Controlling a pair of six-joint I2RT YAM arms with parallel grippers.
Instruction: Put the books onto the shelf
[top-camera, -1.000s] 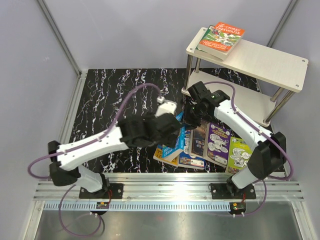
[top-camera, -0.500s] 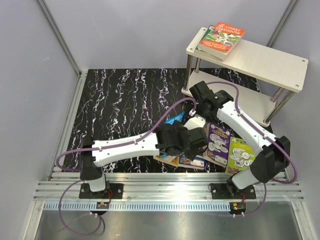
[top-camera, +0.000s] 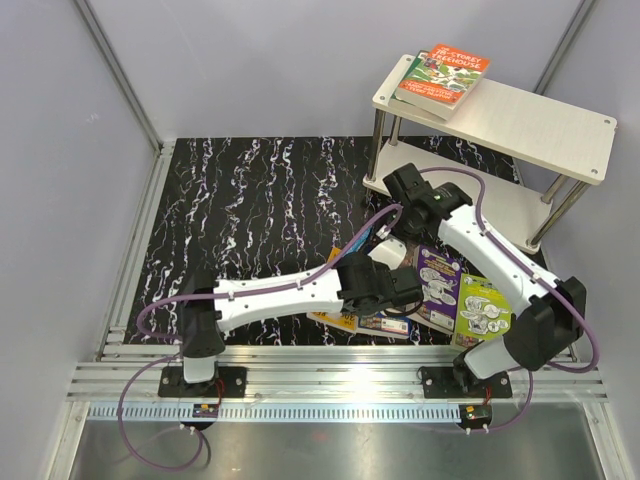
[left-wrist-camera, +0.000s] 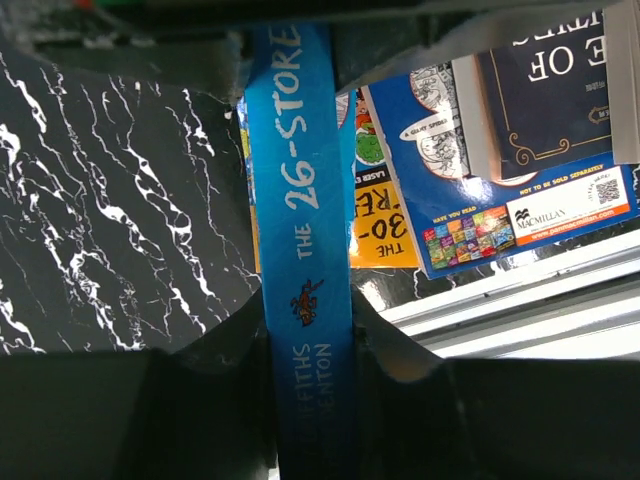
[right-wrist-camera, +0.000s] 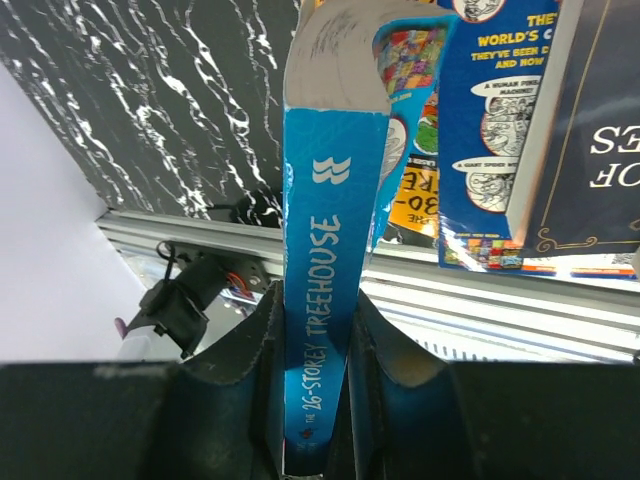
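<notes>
A blue book (right-wrist-camera: 318, 270) titled "The 26-Storey Treehouse" stands on edge above the pile, held from both ends. My right gripper (right-wrist-camera: 315, 335) is shut on its spine. My left gripper (left-wrist-camera: 310, 335) is shut on the same blue book (left-wrist-camera: 303, 200) from the other side. Below lie more books: a blue back cover (left-wrist-camera: 455, 170), an orange one (left-wrist-camera: 385, 225), a dark one (left-wrist-camera: 550, 90), a purple one (top-camera: 437, 285) and a lime-green one (top-camera: 480, 308). The shelf (top-camera: 540, 120) stands at the back right with two books (top-camera: 440, 75) stacked on its top board's left end.
The black marbled table (top-camera: 250, 200) stretches left of the pile. An aluminium rail (top-camera: 340, 375) runs along the near edge. Metal posts (top-camera: 380, 145) carry the shelf boards. Pale walls close in the table on three sides.
My left arm has swung right to the pile and its jaws have closed on the blue book's spine. My right gripper has kept its hold and barely moved.
</notes>
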